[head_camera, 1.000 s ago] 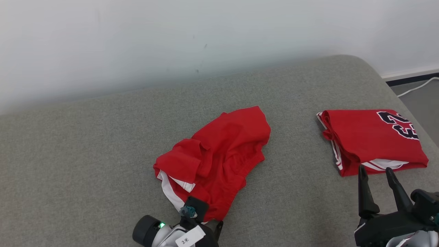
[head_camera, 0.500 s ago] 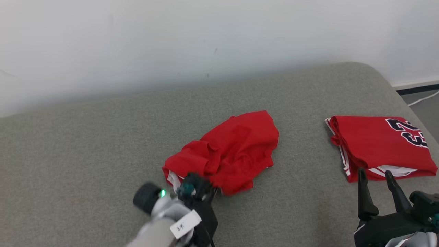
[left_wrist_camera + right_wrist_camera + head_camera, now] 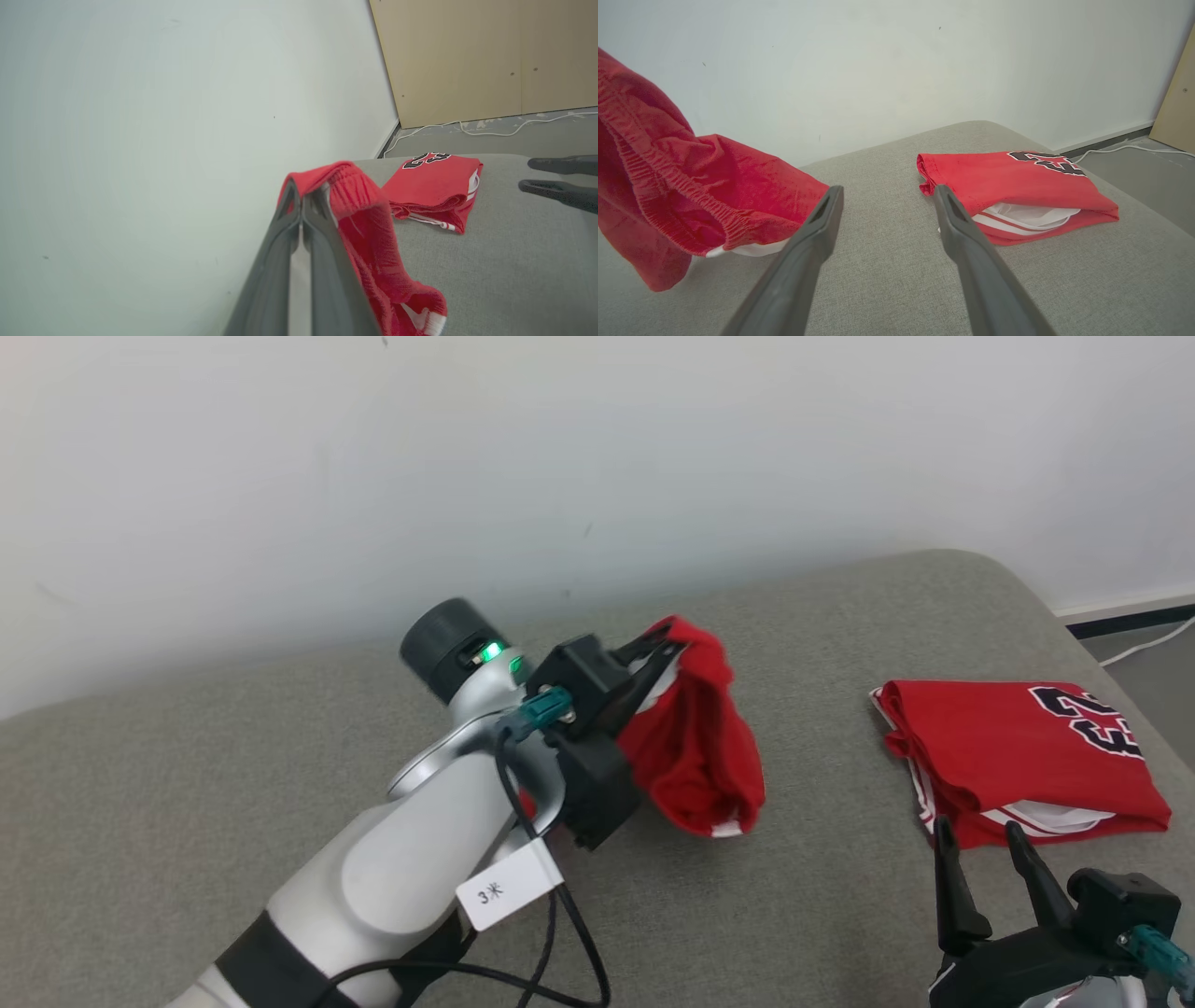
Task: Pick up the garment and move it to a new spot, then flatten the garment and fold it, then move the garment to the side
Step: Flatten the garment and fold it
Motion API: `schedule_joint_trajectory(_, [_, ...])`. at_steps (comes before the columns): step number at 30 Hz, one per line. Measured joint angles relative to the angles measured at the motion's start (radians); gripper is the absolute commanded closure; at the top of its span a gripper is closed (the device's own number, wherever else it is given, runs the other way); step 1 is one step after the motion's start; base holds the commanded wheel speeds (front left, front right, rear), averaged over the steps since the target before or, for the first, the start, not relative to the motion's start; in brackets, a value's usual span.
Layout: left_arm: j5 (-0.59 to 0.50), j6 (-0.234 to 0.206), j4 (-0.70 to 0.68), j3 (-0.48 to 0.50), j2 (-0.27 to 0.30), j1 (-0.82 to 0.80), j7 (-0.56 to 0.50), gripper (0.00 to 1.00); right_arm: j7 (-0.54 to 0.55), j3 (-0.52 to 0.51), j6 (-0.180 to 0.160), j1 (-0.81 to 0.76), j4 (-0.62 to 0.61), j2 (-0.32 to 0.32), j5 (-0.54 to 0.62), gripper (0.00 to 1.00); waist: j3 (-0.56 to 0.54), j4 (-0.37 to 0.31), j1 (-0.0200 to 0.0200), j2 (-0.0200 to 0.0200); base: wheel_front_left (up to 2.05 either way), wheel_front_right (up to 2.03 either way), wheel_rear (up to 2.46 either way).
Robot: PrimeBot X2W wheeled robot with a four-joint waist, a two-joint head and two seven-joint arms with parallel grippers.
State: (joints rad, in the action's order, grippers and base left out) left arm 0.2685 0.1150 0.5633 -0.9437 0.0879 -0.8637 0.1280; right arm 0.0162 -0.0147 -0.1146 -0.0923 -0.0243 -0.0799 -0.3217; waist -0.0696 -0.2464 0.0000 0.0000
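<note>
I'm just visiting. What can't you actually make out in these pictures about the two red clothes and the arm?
1. The shorts: in the head view the left gripper and its arm hide their near side; in the right wrist view the left edge cuts them off.
2. Whether their hem touches the cushion: unclear in every view.
3. The jersey: its fold hides part of the print.

We face a plain white wall (image 3: pixel 597 476) behind a grey fabric cushion (image 3: pixel 187 784); to our right lie grey floor (image 3: pixel 490 142), a white cable (image 3: pixel 1129 146) and a wooden panel (image 3: pixel 490 60).
</note>
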Motion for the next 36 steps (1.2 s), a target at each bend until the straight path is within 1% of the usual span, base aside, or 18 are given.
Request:
schedule_joint_trajectory(4, [0.023,0.008,-0.037,-0.01,-0.048,-0.089,0.036,1.0,-0.007,0.026,0.002,0.001,0.019,0.006,0.0,0.0,-0.016,-0.056,0.0,0.0,0.0,0.0,0.0])
schedule_joint_trajectory(5, [0.031,0.008,-0.042,-0.003,-0.052,-0.098,0.041,1.0,-0.008,0.026,0.002,0.001,0.019,0.007,0.0,0.0,-0.017,-0.063,0.0,0.0,0.0,0.0,0.0])
schedule_joint_trajectory(6, [0.063,0.007,-0.043,0.021,-0.058,-0.116,0.041,1.0,-0.009,0.026,0.002,0.001,0.019,0.008,0.0,0.0,-0.017,-0.076,0.0,-0.0001,0.0,0.0,0.0])
schedule_joint_trajectory(8, [0.083,-0.02,-0.031,0.055,-0.059,-0.131,0.045,1.0,-0.009,0.025,0.002,0.0,0.019,0.008,0.0,0.0,-0.016,-0.089,0.0,0.0,0.0,0.0,0.0])
schedule_joint_trajectory(9, [0.107,-0.048,0.001,0.093,-0.059,-0.136,0.05,1.0,-0.013,0.027,0.002,0.001,0.022,0.009,0.0,0.0,-0.014,-0.1,0.0,-0.0001,0.0,0.0,0.0])
schedule_joint_trajectory(10, [0.128,-0.065,0.047,0.106,-0.056,-0.136,0.05,1.0,-0.016,0.035,0.002,0.005,0.027,0.011,0.0,0.0,-0.012,-0.11,0.0,0.0,0.0,0.0,0.0])
schedule_joint_trajectory(11, [0.134,-0.063,0.062,0.106,-0.053,-0.137,0.05,1.0,-0.017,0.034,0.002,0.004,0.027,0.012,0.0,0.0,-0.01,-0.116,0.0001,0.0,0.0,0.0,0.0])
schedule_joint_trajectory(13, [0.139,-0.062,0.067,0.078,-0.053,-0.142,0.049,1.0,-0.018,0.03,0.002,0.004,0.027,0.013,-0.001,0.0,-0.007,-0.123,0.0,0.0,0.0,0.0,0.0])
schedule_joint_trajectory(16, [0.156,-0.065,0.037,0.032,-0.056,-0.156,0.049,1.0,-0.021,0.046,0.002,0.015,0.04,0.014,-0.001,0.0,-0.005,-0.132,0.0,0.0,0.0,0.0,0.0])
schedule_joint_trajectory(19, [0.203,-0.071,0.004,-0.013,-0.054,-0.172,0.049,1.0,-0.022,0.071,0.006,0.046,0.052,0.017,-0.001,0.0,-0.004,-0.149,0.0,0.0,0.0,0.0,0.0])
schedule_joint_trajectory(23, [0.257,-0.07,-0.002,-0.061,-0.056,-0.17,0.049,1.0,-0.025,0.077,0.009,0.047,0.056,0.018,-0.004,0.0,0.003,-0.169,0.0,-0.0001,0.0,0.0,0.0])
schedule_joint_trajectory(25, [0.268,-0.069,0.024,-0.07,-0.058,-0.169,0.049,1.0,-0.027,0.074,0.009,0.046,0.056,0.018,-0.006,0.0,0.011,-0.176,0.0,0.0,0.0,0.0,0.0])
schedule_joint_trajectory(26, [0.269,-0.061,0.108,-0.078,-0.056,-0.163,0.038,1.0,-0.035,0.055,0.009,0.037,0.054,0.018,-0.014,0.0,0.026,-0.181,0.0,0.0,0.0,0.0,0.0])
schedule_joint_trajectory(29, [0.263,-0.062,0.208,-0.073,-0.057,-0.146,0.016,1.0,-0.043,0.032,0.009,0.034,0.051,0.017,-0.018,0.0,0.038,-0.175,0.0001,0.0,0.0,0.0,0.0])
schedule_joint_trajectory(30, [0.259,-0.08,0.283,-0.068,-0.035,-0.119,-0.01,1.0,-0.051,0.026,0.008,0.024,0.05,0.017,-0.02,0.0,0.044,-0.157,0.0,0.0,0.0,0.0,0.0])
schedule_joint_trajectory(32, [0.259,-0.096,0.32,-0.057,0.008,-0.106,-0.023,1.0,-0.052,0.026,0.008,0.018,0.049,0.018,-0.02,0.0,0.048,-0.141,0.0,0.0,0.0,0.0,0.0])
schedule_joint_trajectory(34, [0.262,-0.097,0.35,-0.044,0.057,-0.084,-0.023,1.0,-0.053,0.024,0.008,0.018,0.047,0.018,-0.021,0.0,0.05,-0.123,0.0001,0.0,0.0,0.0,0.0])
schedule_joint_trajectory(36, [0.266,-0.096,0.371,-0.041,0.094,-0.055,-0.026,1.0,-0.059,0.019,0.008,0.018,0.046,0.018,-0.021,0.0,0.053,-0.103,0.0001,0.0,0.0,0.0,0.0])
